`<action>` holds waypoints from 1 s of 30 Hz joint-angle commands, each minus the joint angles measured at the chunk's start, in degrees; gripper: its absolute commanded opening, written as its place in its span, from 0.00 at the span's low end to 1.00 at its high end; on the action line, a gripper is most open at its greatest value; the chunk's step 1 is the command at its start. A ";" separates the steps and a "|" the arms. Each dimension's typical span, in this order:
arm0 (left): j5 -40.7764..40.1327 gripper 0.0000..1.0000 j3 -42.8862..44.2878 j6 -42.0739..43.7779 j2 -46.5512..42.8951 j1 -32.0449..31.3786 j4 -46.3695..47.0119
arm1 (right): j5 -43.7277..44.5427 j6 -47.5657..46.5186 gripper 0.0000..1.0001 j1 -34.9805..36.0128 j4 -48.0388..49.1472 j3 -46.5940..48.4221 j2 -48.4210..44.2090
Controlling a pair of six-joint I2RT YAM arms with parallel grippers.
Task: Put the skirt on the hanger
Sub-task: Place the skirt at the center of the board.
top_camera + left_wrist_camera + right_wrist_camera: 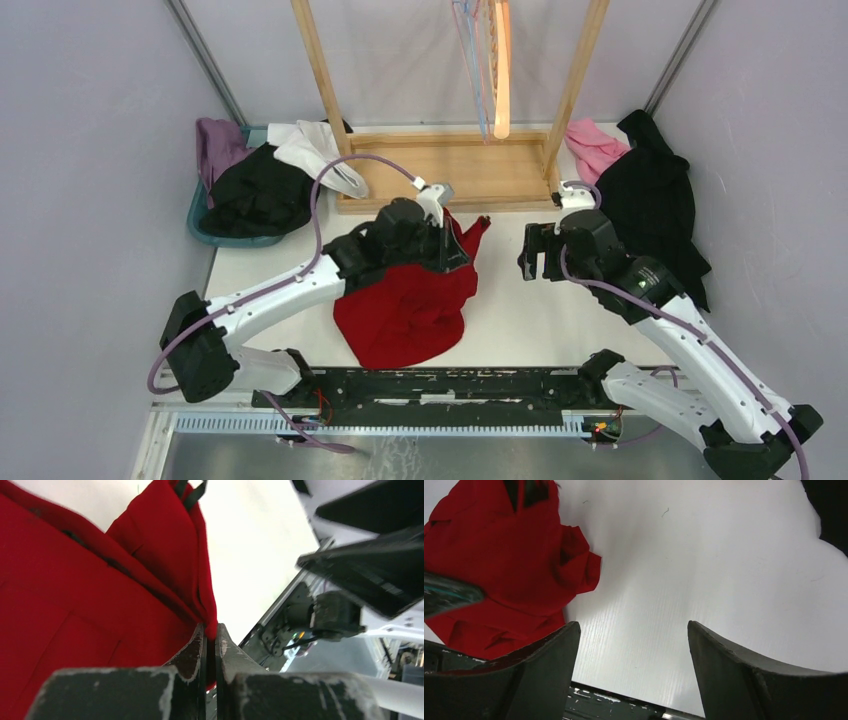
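Note:
The red skirt (410, 310) lies crumpled on the white table, one corner drawn up toward the rack. My left gripper (443, 243) is shut on that raised edge. In the left wrist view the fabric (75, 605) is pinched between the closed fingers, and the left gripper (210, 632) points toward the right gripper. My right gripper (535, 262) hovers open to the right of the skirt, apart from it. In the right wrist view the right gripper (634, 625) has only bare table between its fingers, with the skirt (504, 560) at the left. Hangers (487, 70) hang from the wooden rack.
The wooden rack's base (470, 170) stands behind the skirt. A teal basin (215, 232) at the left holds black (255, 190), white (310, 150) and purple (218, 145) clothes. A pink garment (592, 148) and a black one (655, 200) lie at the right. A black rail (450, 385) runs along the near edge.

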 commanded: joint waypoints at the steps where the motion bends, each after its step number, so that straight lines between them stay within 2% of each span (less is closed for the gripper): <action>1: -3.10 0.09 -5.08 2.82 0.22 -2.72 8.58 | 2.36 -2.12 0.83 0.26 4.21 -0.18 1.01; 3: -5.04 0.15 -6.34 3.22 0.94 -2.82 5.54 | 1.87 -2.73 0.81 0.20 4.96 -0.30 2.03; 7: -7.77 0.37 -10.58 2.19 2.48 -2.83 3.73 | 1.12 -2.77 0.79 0.00 6.19 -0.92 4.23; 11: -3.03 0.49 -15.09 1.04 3.84 -2.96 6.54 | -1.16 -2.27 0.78 -0.18 7.74 -2.64 7.40; 14: -1.19 0.52 -15.63 1.19 2.95 -3.33 6.65 | -1.84 -1.91 0.77 -0.41 8.85 -4.07 9.26; 15: 0.10 0.55 -15.55 1.24 2.08 -3.42 6.79 | -2.05 -1.91 0.76 -0.44 9.21 -4.41 9.56; 16: 1.91 0.61 -15.43 1.30 1.52 -3.54 7.01 | -2.07 -1.80 0.76 -0.66 9.47 -4.63 9.80; 17: 3.86 0.63 -14.89 1.40 1.18 -3.73 7.11 | -2.12 -1.86 0.76 -0.90 9.64 -4.76 9.91; 18: 5.58 0.77 -14.33 1.50 0.83 -4.08 7.06 | -2.06 -1.97 0.76 -1.04 9.72 -4.88 9.93; 21: 7.61 0.84 -12.13 1.39 -0.34 -6.30 7.01 | -2.33 -2.32 0.76 -1.87 10.23 -5.09 10.18; 22: 7.82 0.98 -11.33 1.36 -0.42 -7.14 6.91 | -2.67 -2.51 0.75 -2.13 10.68 -5.22 10.23; 26: 6.84 0.99 -7.73 1.69 0.03 -8.69 4.75 | -4.01 -2.74 0.74 -2.98 11.96 -6.41 10.62; 30: -2.54 0.99 -5.55 2.92 -1.77 -8.59 0.66 | -5.61 -3.66 0.72 -4.44 12.98 -7.86 10.23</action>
